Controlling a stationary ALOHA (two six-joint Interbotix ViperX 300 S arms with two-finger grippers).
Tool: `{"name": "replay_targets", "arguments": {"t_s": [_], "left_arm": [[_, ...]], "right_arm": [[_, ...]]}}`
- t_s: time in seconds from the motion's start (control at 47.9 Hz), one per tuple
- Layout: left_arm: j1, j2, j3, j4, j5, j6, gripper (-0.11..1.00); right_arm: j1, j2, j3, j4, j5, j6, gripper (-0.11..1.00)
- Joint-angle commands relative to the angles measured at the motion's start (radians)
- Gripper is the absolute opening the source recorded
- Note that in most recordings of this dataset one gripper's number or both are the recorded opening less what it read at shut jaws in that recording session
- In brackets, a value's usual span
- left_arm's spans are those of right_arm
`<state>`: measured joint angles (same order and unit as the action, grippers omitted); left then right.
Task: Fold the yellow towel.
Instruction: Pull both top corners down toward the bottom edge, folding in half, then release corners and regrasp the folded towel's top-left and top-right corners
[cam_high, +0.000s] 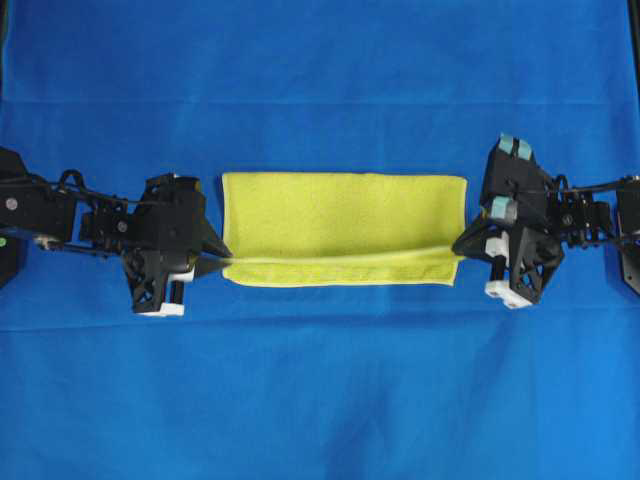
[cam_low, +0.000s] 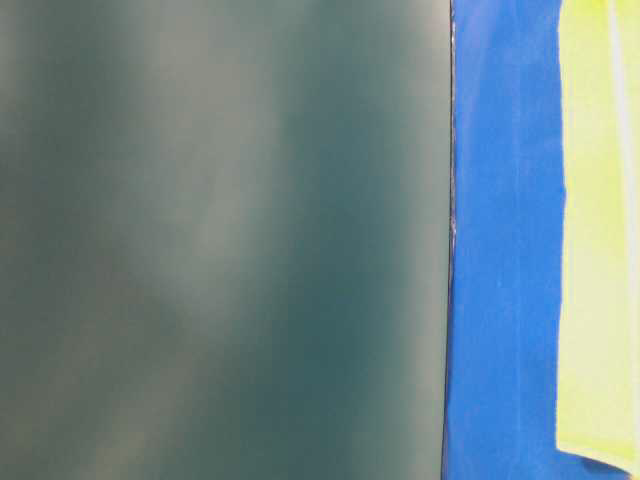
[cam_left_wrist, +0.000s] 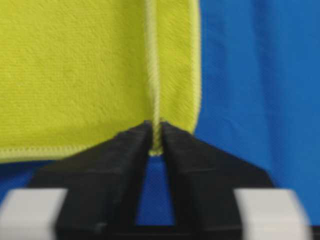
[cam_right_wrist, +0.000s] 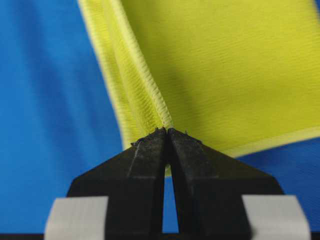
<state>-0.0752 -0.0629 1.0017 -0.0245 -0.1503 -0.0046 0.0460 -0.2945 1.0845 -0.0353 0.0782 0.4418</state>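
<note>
Yellow towel (cam_high: 340, 215) looked light, limp and grippy, so you had both left fingers (cam_left_wrist: 135, 145) and right fingers (cam_right_wrist: 150, 145) pinched on its hem corners, the sensible hold.

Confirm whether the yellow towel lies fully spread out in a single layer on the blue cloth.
No. In the overhead view the yellow towel is doubled over into a rectangle, its folded-over edge running across between the two grippers.

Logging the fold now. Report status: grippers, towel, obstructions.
Left gripper fingers pinching the towel hem. Right gripper shut on the raised edge at the other end. Towel folded once on blue cloth. Nothing in the way.
</note>
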Motion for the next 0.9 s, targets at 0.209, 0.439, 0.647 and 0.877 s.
{"name": "replay_targets", "arguments": {"t_s": [0.209, 0.439, 0.647, 0.877], "left_arm": [[-0.009, -0.034, 0.000, 0.000, -0.002, 0.005, 0.59], [0.028, -0.100, -0.017, 0.000, 0.015, 0.026, 0.58], [0.140, -0.091, -0.049, 0.000, 0.018, 0.077, 0.57], [0.229, -0.032, -0.091, 0.000, 0.014, 0.124, 0.57]], "right_arm": [[0.043, -0.002, -0.015, 0.000, -0.023, 0.021, 0.67], [0.008, -0.040, -0.031, -0.038, -0.021, 0.011, 0.63], [-0.170, -0.038, -0.035, -0.100, -0.011, 0.011, 0.63], [-0.295, 0.008, -0.051, -0.183, 0.015, 0.009, 0.63]]}}
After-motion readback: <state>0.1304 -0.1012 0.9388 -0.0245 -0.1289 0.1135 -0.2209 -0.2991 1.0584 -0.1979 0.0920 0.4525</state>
